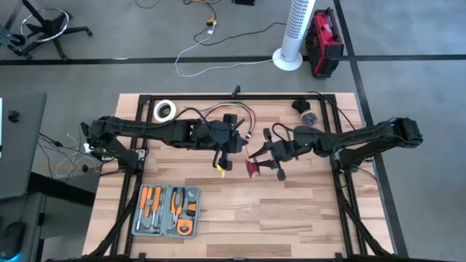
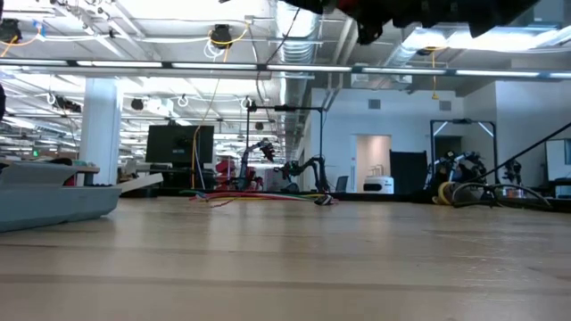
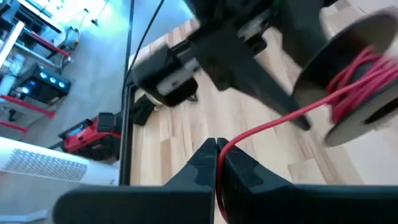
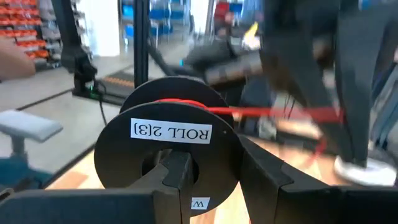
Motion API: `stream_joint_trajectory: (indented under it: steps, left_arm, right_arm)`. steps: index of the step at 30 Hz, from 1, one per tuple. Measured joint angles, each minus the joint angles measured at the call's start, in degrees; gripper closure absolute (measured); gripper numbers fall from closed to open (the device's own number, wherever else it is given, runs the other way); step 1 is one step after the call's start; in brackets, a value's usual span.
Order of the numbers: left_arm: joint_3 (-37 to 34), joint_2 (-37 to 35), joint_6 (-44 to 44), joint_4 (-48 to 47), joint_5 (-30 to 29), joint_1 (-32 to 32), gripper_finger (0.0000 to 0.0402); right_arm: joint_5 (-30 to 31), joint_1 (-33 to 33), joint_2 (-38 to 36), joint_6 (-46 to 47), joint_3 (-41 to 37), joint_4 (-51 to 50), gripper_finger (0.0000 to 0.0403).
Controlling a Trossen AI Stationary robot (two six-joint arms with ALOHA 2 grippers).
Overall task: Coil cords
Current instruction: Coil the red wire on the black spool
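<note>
So the thin red thread-like wire [image 3: 273, 121] is pinched between the closed fingers of the left gripper [image 3: 216, 152], and from there it runs taut across to the black plastic spool [image 4: 166, 146] labelled "ROLL 2|3", which is clamped in the right gripper [image 4: 211, 180]. Both are held up over the middle of the light wooden slatted table [image 1: 291, 218], close together, with the spool [image 1: 253, 168] showing red at its core in the high view.

To get this step done well, tension should probably be kept on the wire so each turn is laid snug on the hub and not over the flange. The pinch point would best be kept level with the gap between the flanges; if it's let drift sideways, the strand could be dragged off the rim. Slack is likely the main risk, since wire this fine could spring loose.

Around the work: a grey tool tray with orange-handled pliers and screwdrivers [image 1: 167, 211] is set near the table's front left, well apart from the grippers. A white roll of tape [image 1: 164, 110] sits at the back left, a small dark round object [image 1: 309, 118] at the back right. Loose red and yellow leads [image 1: 237, 113] are draped behind the left arm, and those look like the likeliest thing to be snagged. Nothing else is seen in the way.
</note>
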Motion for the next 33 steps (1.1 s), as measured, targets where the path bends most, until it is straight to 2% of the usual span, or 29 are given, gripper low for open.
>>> stream_joint_trajectory:
  steps: [7,10,20,30,33]
  left_arm:
    - [-3.08,-0.09,-2.92,1.17,-0.2,0.63,0.0401]
    - [-3.67,-0.09,-4.36,1.16,-0.23,0.5,0.0401]
    - [-3.72,-0.09,-7.94,1.19,2.33,-1.82,0.0401]
    - [-3.72,-0.09,-8.51,1.19,2.18,-4.51,0.0401]
    - [-3.72,-0.07,-8.22,1.22,1.62,-4.82,0.0402]
  right_arm:
    - [-0.21,0.27,0.0,-1.56,0.0,9.39,0.0295]
    - [1.47,0.29,0.0,-1.55,0.0,12.13,0.0295]
    - [21.98,0.27,0.0,-1.64,0.0,13.33,0.0295]
    - [34.07,0.34,0.02,-0.51,0.0,8.1,0.0295]
    - [34.42,-0.14,0.02,1.23,0.0,5.06,0.0295]
